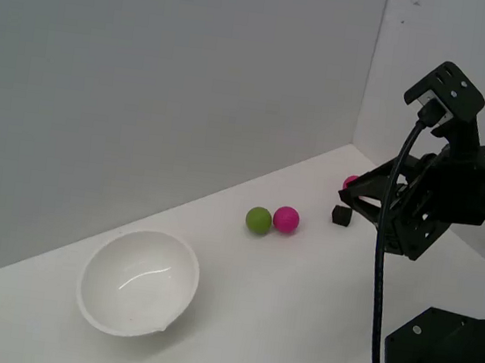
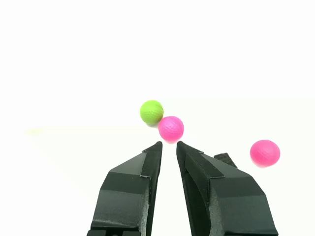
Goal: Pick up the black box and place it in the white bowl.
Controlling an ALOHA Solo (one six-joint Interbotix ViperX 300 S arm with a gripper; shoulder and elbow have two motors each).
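The black box [image 1: 341, 216] is a tiny matte cube on the white table, towards the exterior view's right. In the wrist view the black box [image 2: 225, 158] peeks out from behind one finger. My gripper [image 1: 349, 195] hovers just above and beside the box, not touching it. In the wrist view my gripper [image 2: 168, 144] has its fingers nearly together with only a narrow gap and nothing between them. The white bowl [image 1: 103, 306] sits empty and tilted on the table at the exterior view's left, far from the gripper. It is washed out at the left of the wrist view.
A green ball [image 1: 258, 220] and a pink ball [image 1: 286, 219] touch each other between the bowl and the box; both show in the wrist view, green [image 2: 151, 111] and pink [image 2: 171, 129]. Another pink ball [image 2: 265, 152] lies near the box. Grey walls stand behind.
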